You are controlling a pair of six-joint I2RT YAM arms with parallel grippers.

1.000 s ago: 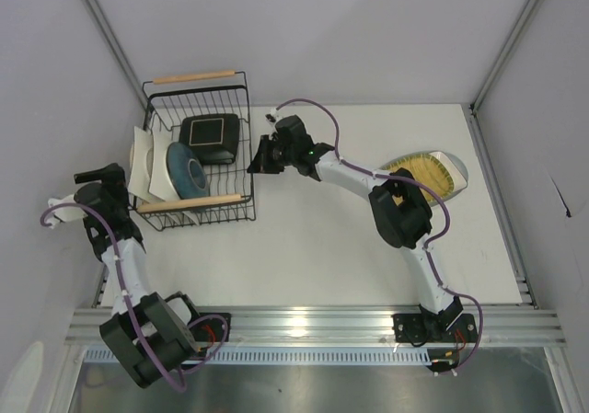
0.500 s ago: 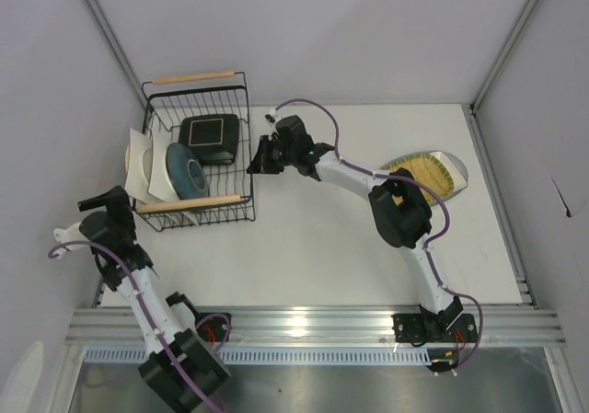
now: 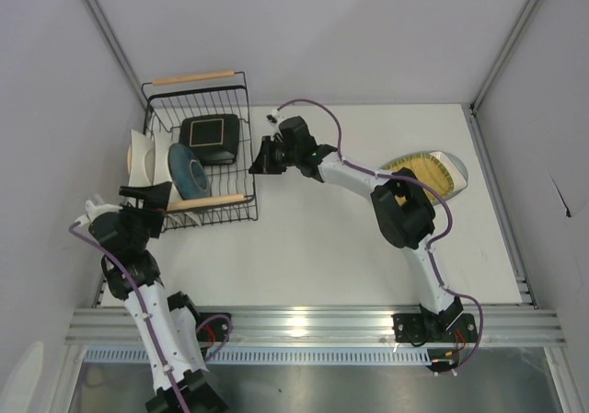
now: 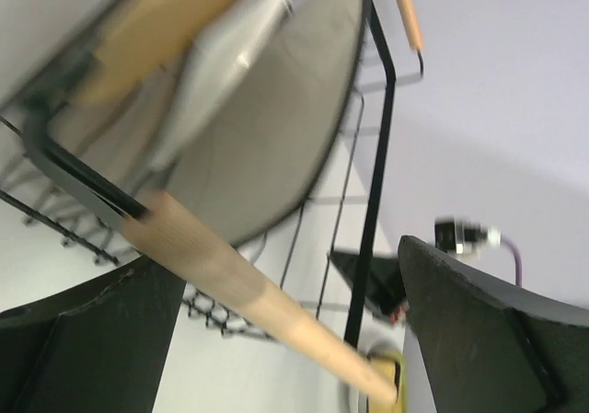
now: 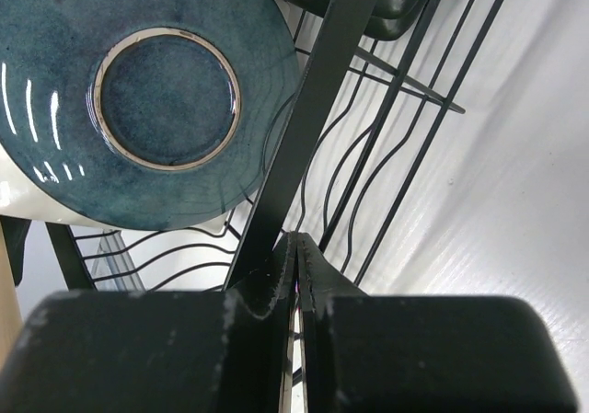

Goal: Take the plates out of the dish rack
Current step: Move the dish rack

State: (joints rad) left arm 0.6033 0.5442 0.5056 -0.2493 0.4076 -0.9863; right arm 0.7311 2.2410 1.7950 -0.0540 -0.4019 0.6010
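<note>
The dish rack (image 3: pixel 244 109) is parked at the back left of the desk (image 3: pixel 322 238), and a few plates are still sat in it: a black square plate (image 3: pixel 210 134) lying toward the far side, a dark teal round plate (image 3: pixel 187 171) stood on edge near the middle, and white plates (image 3: pixel 143 155) leaning at the left end and poking out past the wires. Over on the right side of the desk, well apart from the rack, a mustard ribbed plate (image 3: pixel 425 176) is stacked on a paler one. The left fingers (image 4: pixel 74 339) are spread wide open, with the rack's near wooden handle (image 4: pixel 230 284) framed between them and nothing gripped. The right fingers (image 5: pixel 184 349) are pinched shut on the rack's right rim wire.
</note>
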